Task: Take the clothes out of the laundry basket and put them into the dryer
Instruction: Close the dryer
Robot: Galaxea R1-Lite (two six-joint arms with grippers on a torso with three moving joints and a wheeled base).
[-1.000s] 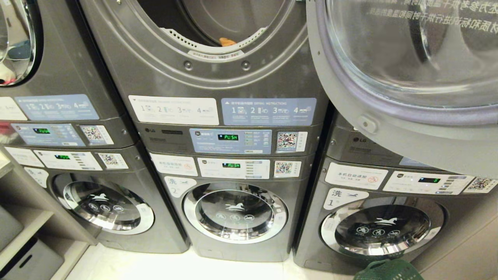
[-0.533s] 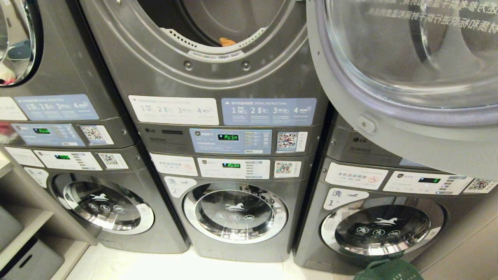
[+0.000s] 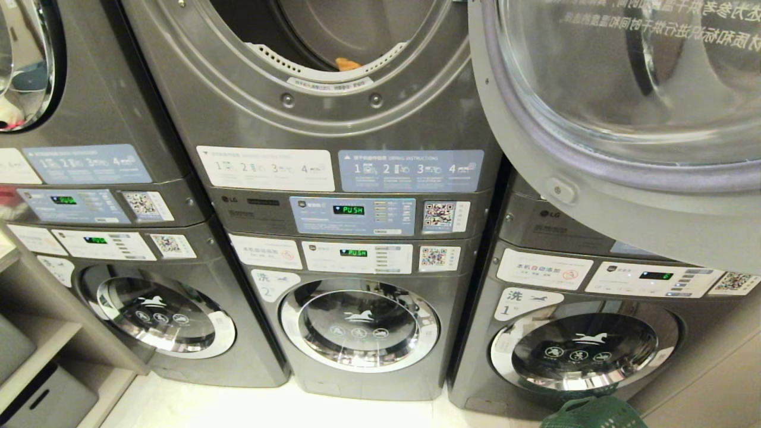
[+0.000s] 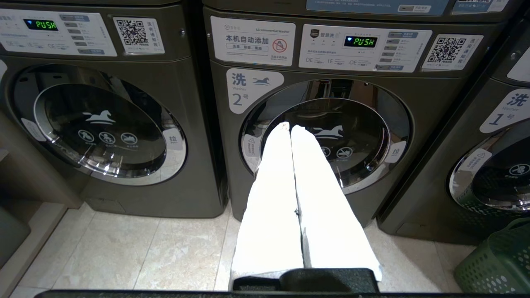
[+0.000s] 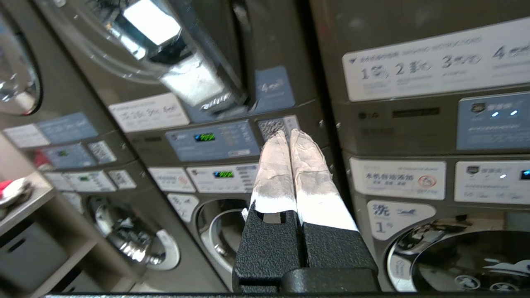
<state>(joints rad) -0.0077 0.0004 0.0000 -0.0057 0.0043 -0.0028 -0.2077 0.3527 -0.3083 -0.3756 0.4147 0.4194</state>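
The middle dryer (image 3: pixel 333 119) stands open, its round glass door (image 3: pixel 624 131) swung out to the right. A bit of orange cloth (image 3: pixel 348 63) lies at the front of the drum. The green laundry basket (image 3: pixel 594 414) shows only its rim, on the floor at the lower right, and its contents are hidden. Neither gripper is in the head view. My left gripper (image 4: pixel 290 127) hangs low, shut and empty, pointing at washer 2 with the basket (image 4: pixel 497 260) off to one side. My right gripper (image 5: pixel 288 133) is shut and empty, aimed at the control panels below the open door (image 5: pixel 165 49).
Three stacks of grey machines fill the wall, with closed washers (image 3: pixel 359 324) below the dryers. A shelf unit with grey bins (image 3: pixel 35 380) stands at the left. Pale floor tiles (image 4: pixel 124 248) lie in front of the washers.
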